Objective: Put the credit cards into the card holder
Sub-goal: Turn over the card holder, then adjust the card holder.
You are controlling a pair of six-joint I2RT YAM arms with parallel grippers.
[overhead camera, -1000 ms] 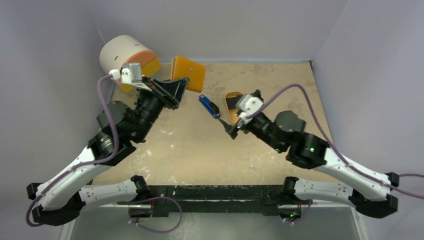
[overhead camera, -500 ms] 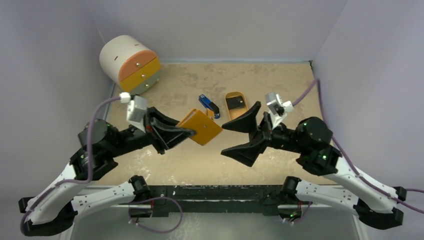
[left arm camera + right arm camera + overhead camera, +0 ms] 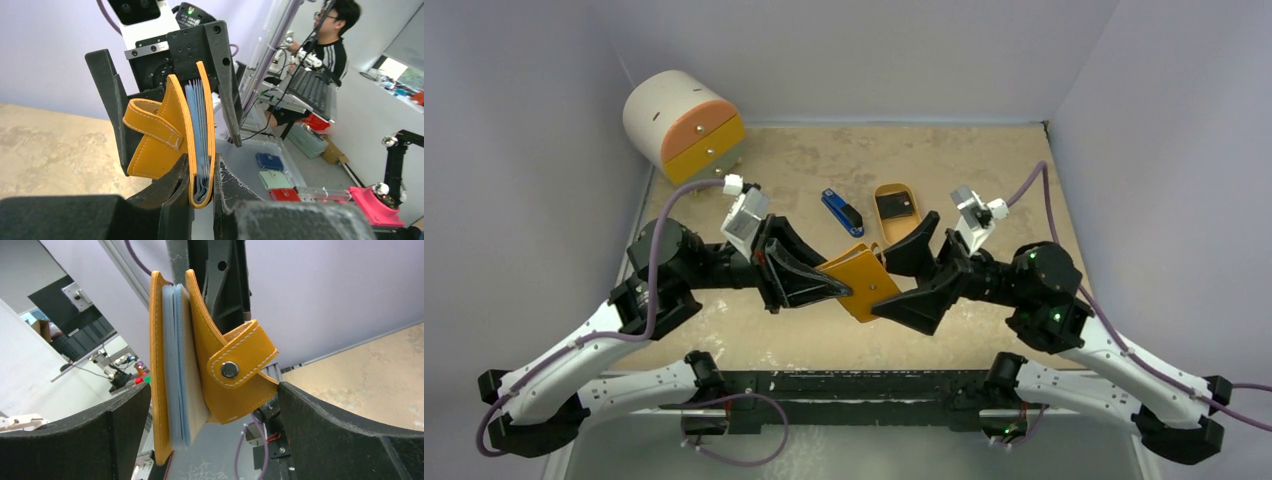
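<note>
Overhead, a mottled tan table sits boxed in by pale lilac walls. A round white drawer unit with orange fronts fills the far left corner. Near the far middle lie a blue-and-black bar and an oval orange tray with a dark card inside. The left end effector is clenched on the orange holder, which hangs above the table's centre, edge-on, with bluish leaves showing. The right end effector is released, its jaws spread wide on either side of the holder. Beyond the table, a person sits at a keyboard.
</note>
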